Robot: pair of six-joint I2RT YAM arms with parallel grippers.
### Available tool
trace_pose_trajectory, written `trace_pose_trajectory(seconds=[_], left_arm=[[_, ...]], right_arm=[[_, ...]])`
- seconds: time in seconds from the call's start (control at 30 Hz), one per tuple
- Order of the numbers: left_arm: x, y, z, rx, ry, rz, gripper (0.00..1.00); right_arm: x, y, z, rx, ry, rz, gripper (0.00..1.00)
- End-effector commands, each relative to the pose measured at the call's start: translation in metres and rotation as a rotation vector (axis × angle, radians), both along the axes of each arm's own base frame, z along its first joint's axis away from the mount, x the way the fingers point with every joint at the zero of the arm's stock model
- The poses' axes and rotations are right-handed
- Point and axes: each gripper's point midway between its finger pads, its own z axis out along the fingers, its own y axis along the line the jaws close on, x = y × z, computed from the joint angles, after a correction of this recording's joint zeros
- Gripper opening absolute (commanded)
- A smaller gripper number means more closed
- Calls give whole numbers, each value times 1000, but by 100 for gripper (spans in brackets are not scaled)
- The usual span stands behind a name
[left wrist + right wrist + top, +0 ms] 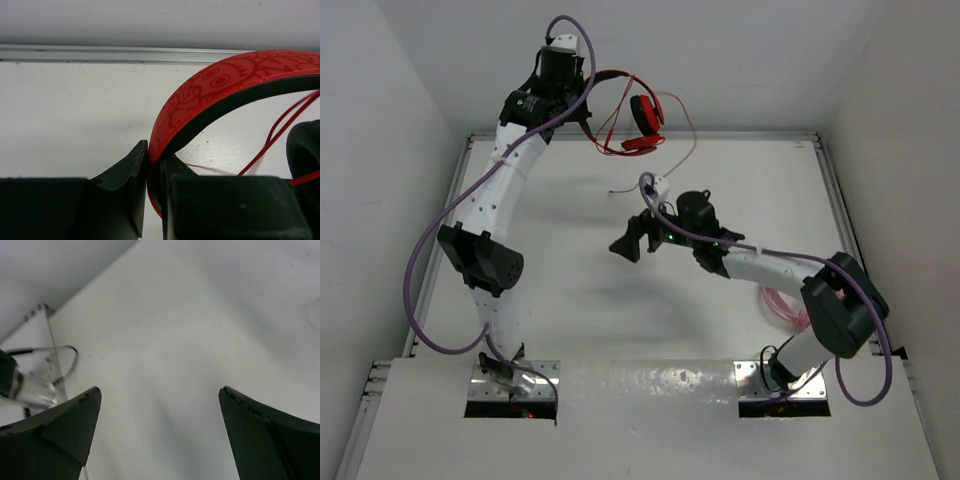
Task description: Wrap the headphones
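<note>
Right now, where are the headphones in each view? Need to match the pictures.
Top external: headphones at upper centre, by the table's far edge.
Left wrist: their headband arcs from bottom centre to the right edge, clamped in the left tool.
Right wrist: not in it.
Shared landmark: the far-edge rail, just behind the headphones from above, is the same rail across the top of the left wrist view.
</note>
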Motion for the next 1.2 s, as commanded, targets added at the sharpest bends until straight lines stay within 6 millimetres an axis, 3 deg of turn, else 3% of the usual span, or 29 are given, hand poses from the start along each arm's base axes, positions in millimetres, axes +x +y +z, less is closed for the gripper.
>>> trace_pose_trajectory(seconds=[0.0,0.13,0.3,0.33,0.4,0.43,0.6,0.63,0.7,0.73,0.77,0.83,0.97,1.03,1.1,1.13,1.17], left_arm=[[-9,-14,61,-135,-140,-64,0],[-12,-23,71,-211,-147,-86,0],[-13,-30,83,-284,-160,-111,0],[-12,-31,83,-287,-163,-112,0],[-12,-30,88,-289,-175,-111,0],[-12,-31,90,-288,-182,-118,0],[-15,-32,95,-288,-188,-135,0],[-15,-34,93,-291,-184,-140,0],[-19,-36,96,-296,-185,-154,0],[-19,-35,97,-298,-188,-152,0],[-19,-36,100,-305,-197,-153,0],[-21,-39,104,-320,-204,-172,0],[-21,-40,107,-323,-212,-178,0],[-22,-41,107,-322,-212,-183,0],[-23,-41,108,-318,-213,-198,0],[-24,-43,108,-316,-211,-213,0],[-25,-44,108,-310,-211,-220,0]], right_arm=[[6,-25,14,27,-295,-72,99],[20,-46,3,-49,-320,-196,93],[46,-73,11,-43,-379,-387,92],[59,-90,13,-33,-367,-459,90],[63,-102,12,61,-282,-484,89],[72,-117,11,80,-257,-515,89],[87,-119,2,3,-335,-465,99],[95,-121,-9,-20,-327,-471,99],[111,-119,-3,6,-361,-472,99],[120,-122,-22,-13,-330,-473,99],[129,-119,-19,-1,-341,-474,99],[141,-115,-36,-21,-309,-475,99],[142,-102,-55,-4,-222,-431,99],[148,-107,-52,43,-133,-489,93],[153,-126,-74,-15,47,-590,84],[167,-129,-62,-1,93,-658,74],[159,-140,-90,-110,203,-705,72]])
